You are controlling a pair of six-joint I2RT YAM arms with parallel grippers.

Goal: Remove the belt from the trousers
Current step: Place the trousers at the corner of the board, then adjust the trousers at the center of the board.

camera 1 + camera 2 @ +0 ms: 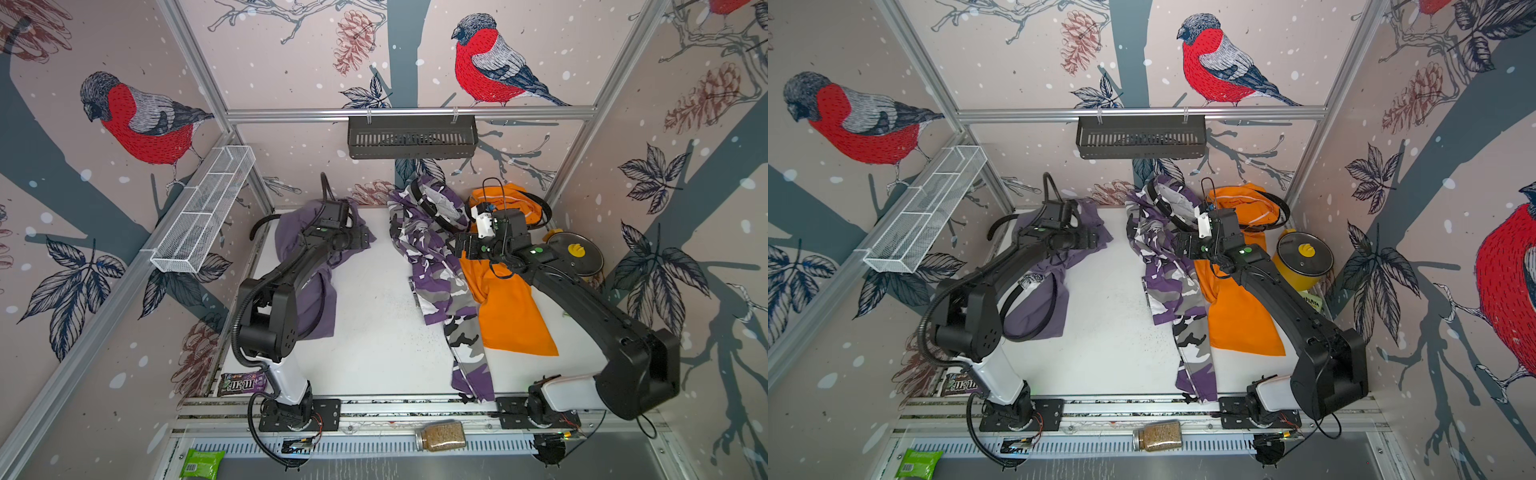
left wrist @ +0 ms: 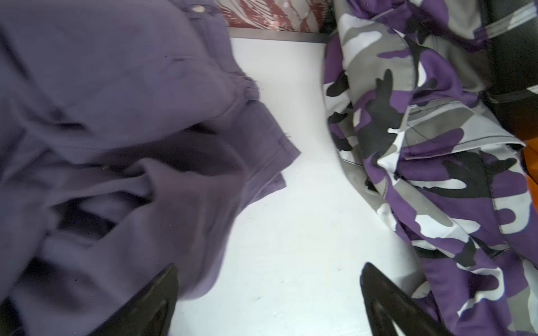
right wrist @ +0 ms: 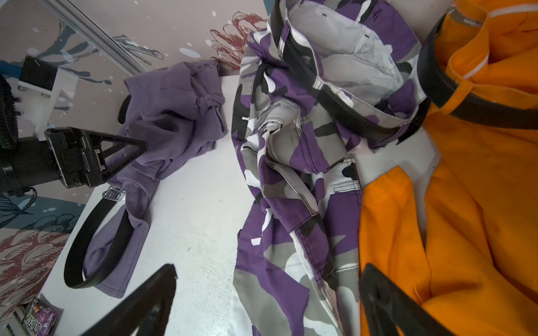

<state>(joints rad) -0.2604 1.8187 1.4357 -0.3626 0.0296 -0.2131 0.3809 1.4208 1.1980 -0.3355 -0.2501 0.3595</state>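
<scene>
— Walls with red birds stand around our white desk (image 1: 374, 332). What do we see on it?

— We see three pairs of trousers. The lilac trousers (image 3: 174, 96) lie crumpled along the left edge, up to the far left corner.

— And the other two?

— The camouflage trousers (image 1: 432, 266) run from the far edge down to the near edge, a bit right of the middle. The orange trousers (image 1: 511, 316) lie on the right side and touch them.

— Where are the belts?

— The middle belt (image 3: 349, 113) is black and goes through the loops at the camouflage waist. The right belt (image 3: 431, 75) is black too and goes under a loop at the orange waist. Both waists are at the far edge. The left belt (image 3: 81, 238) lies in a curve on and beside a lilac leg. We see its silver buckle (image 3: 114, 194) next to the cloth. We cannot tell if this belt is all the way out.

— What are the arms doing?

— The left end effector (image 2: 270, 265) hovers over the rim of the lilac trousers, near the far edge. Its fingers are spread wide and hold nothing. The right end effector (image 3: 269, 266) hovers over the camouflage trousers, close to the orange ones. It is spread wide too, with nothing in it.

— Anything else?

— We see a yellow pot (image 1: 1289, 276) with a lid in the far right corner.
</scene>
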